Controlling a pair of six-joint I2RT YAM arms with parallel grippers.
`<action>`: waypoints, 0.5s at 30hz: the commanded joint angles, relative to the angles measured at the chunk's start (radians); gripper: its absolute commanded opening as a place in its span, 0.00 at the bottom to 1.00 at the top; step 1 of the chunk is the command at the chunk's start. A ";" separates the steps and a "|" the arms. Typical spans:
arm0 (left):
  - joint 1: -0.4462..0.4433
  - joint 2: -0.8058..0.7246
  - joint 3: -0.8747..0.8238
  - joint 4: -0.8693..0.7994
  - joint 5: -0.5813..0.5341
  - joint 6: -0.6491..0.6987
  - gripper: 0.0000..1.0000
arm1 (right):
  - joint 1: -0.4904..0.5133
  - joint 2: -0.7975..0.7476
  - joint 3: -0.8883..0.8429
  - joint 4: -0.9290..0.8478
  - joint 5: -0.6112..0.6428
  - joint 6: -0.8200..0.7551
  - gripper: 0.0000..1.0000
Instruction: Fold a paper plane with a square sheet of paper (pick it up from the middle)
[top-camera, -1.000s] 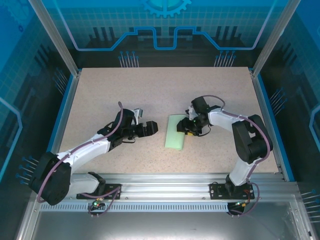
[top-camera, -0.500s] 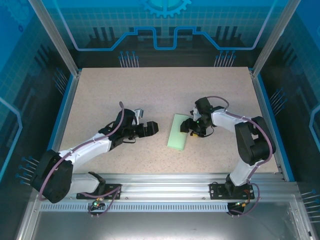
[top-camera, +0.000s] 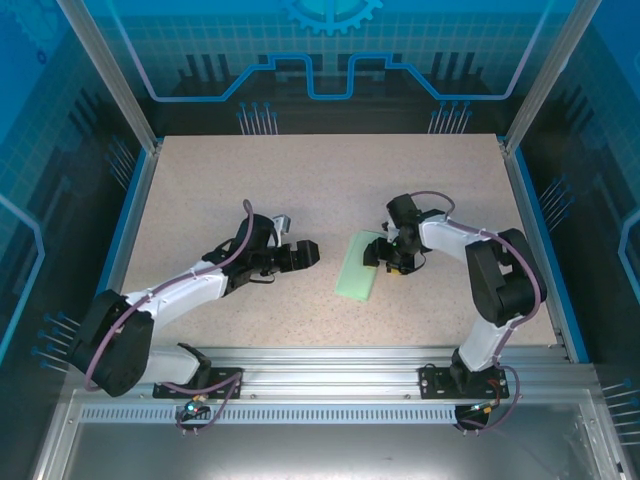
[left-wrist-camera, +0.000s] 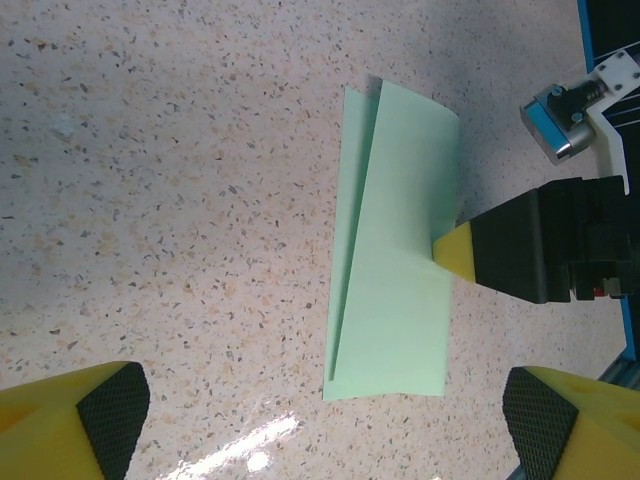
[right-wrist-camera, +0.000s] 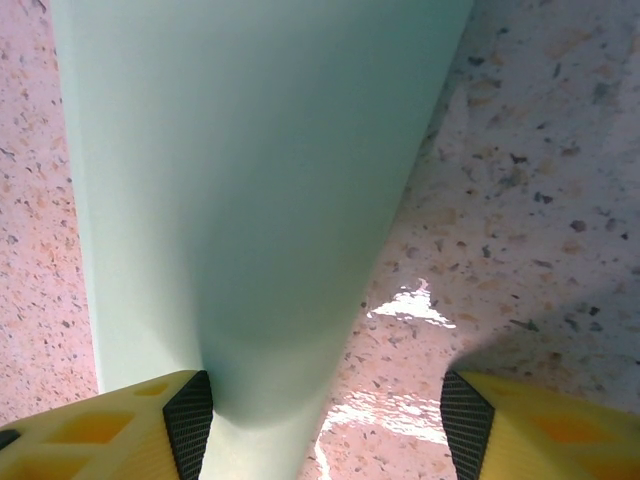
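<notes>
Folded pale mint-green paper sheet (top-camera: 357, 268) lay long-axis near-to-far on tabletop (top-camera: 300, 180); right gripper (top-camera: 381, 254), jaws apart, touched its right edge; left gripper (top-camera: 306, 255), wide open, further off.

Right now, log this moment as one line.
left gripper open, apart from paper | right gripper open, one fingertip at paper's edge | paper folded, flat on table

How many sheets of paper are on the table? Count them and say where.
1. The folded green sheet lies on the table between the left claw and the right claw, nearest the right. Another could hide beneath.
</notes>
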 joint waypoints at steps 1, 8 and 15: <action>-0.003 0.015 0.034 0.017 0.032 0.027 0.95 | 0.015 0.031 0.027 -0.027 0.043 0.020 0.66; -0.003 0.023 0.042 0.010 0.038 0.035 0.95 | 0.035 0.041 0.052 -0.009 -0.025 -0.023 0.67; -0.002 0.026 0.046 0.009 0.044 0.036 0.93 | 0.037 0.073 0.073 -0.028 -0.009 -0.023 0.67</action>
